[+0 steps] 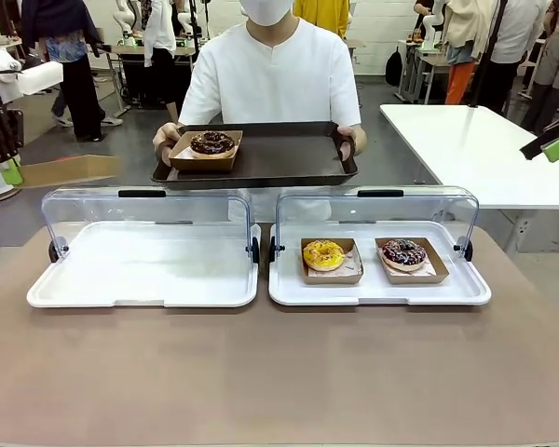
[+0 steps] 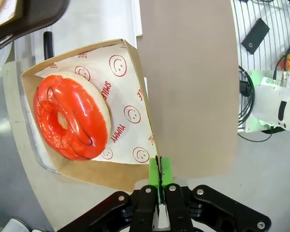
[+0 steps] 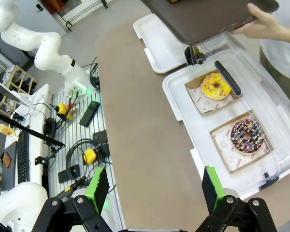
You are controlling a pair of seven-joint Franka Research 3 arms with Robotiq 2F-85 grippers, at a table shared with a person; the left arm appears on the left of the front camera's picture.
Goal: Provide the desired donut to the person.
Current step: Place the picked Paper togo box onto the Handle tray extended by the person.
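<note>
Nearest, the left tool is clenched on the side wall of a shallow brown cardboard carton, close to a corner. The carton stretches away from the fingertips, held in the air off the left end of the brown surface. Inside, on white paper printed with red smileys, lies the glossy red-glazed ring donut, its hole facing the wrist camera and its oval outline running along the carton. The right tool hangs released and empty. On the surface sit two white plastic display cases with clear lids raised. The left case holds nothing. The right case holds a yellow-iced donut and a chocolate sprinkled donut, each in a carton. Beyond, the person holds a dark brown serving tray carrying a chocolate donut.
</note>
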